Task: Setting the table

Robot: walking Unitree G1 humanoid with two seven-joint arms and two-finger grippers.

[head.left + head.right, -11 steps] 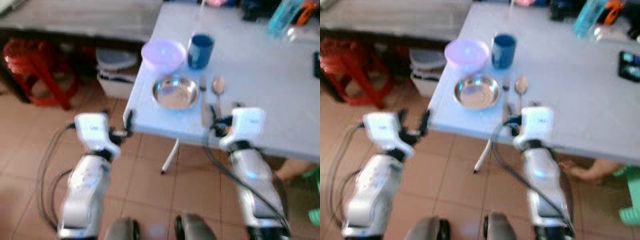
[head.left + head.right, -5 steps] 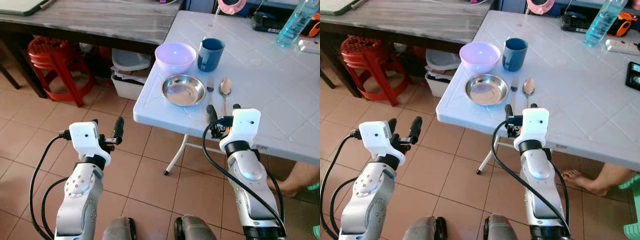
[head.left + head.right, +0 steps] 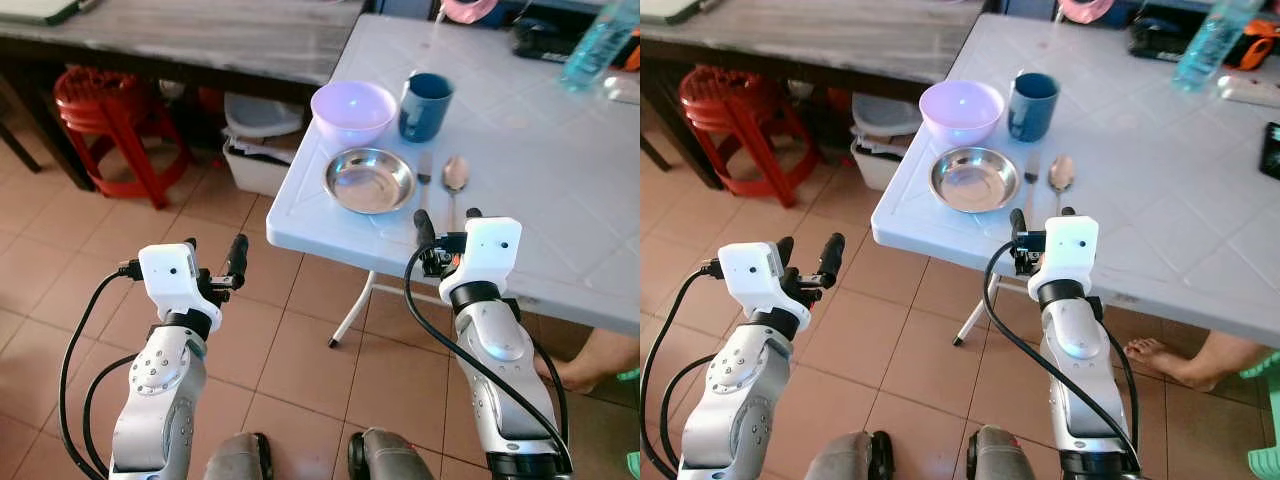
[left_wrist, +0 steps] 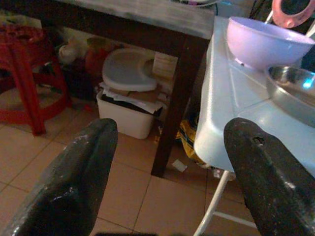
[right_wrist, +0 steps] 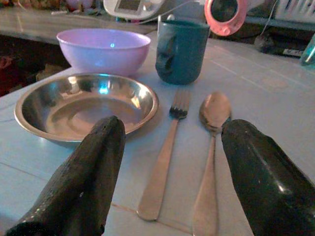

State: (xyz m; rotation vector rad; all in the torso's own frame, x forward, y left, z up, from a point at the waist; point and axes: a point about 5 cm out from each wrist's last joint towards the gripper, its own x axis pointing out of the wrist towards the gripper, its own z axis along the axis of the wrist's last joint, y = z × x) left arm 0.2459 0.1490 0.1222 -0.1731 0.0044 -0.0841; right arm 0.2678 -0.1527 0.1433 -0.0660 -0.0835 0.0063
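Hovering with open, empty fingers, the right gripper stays just short of the fork and spoon; left gripper, likewise open, idles; the setting looks unchanged and complete.

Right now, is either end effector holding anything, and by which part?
Nothing is held. The left end effector is open over the floor; the right end effector is open just short of the fork and spoon.
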